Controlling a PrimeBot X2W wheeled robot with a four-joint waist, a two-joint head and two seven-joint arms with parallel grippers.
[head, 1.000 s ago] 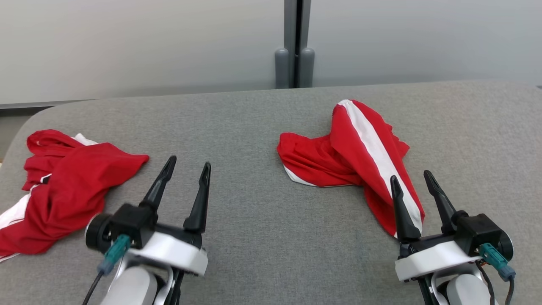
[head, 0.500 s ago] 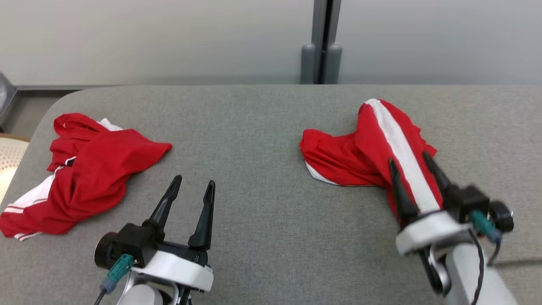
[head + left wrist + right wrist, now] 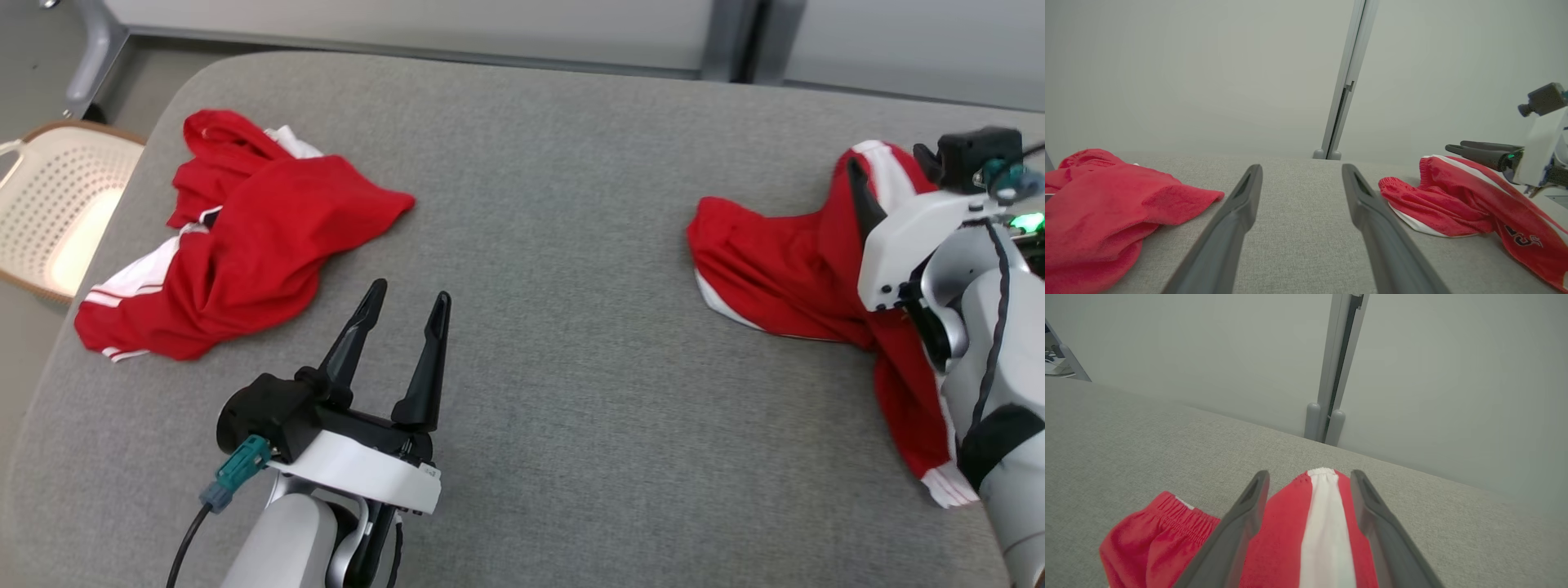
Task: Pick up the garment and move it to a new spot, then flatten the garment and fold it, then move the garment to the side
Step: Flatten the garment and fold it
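**Right pincer open over the red shorts, left pincer waiting**

I am looking down at a grey worktop (image 3: 555, 245) with soft, round corners. The red shorts (image 3: 775, 261) lie on the right side of it, in a loose heap and not flat. They have a white stripe down one side, and a stretchy band at the end that points to the left. One leg runs toward me, to the near right edge of the worktop.

My right pincer (image 3: 1309, 473) is open. It is over the far, raised part of the shorts. In the right wrist view its two dark fingers stand one on each side of the white stripe, with the red cloth between them. The fingers are not squeezing the cloth. I cannot tell if they touch it or are just above it.

My left pincer (image 3: 411, 291) is open too, and it holds nothing. It is over bare worktop on the near left, with its fingers pointing away from me. It is well apart from the shorts.

The other red clothes (image 3: 253, 237) lie in a bunch on the far left of the worktop, with some white showing at the edges. They are near the left pincer but not touching it.

A pale basket (image 3: 57, 204) with small holes stands past the left edge of the worktop. A grey wall with a thin post is behind the far edge.
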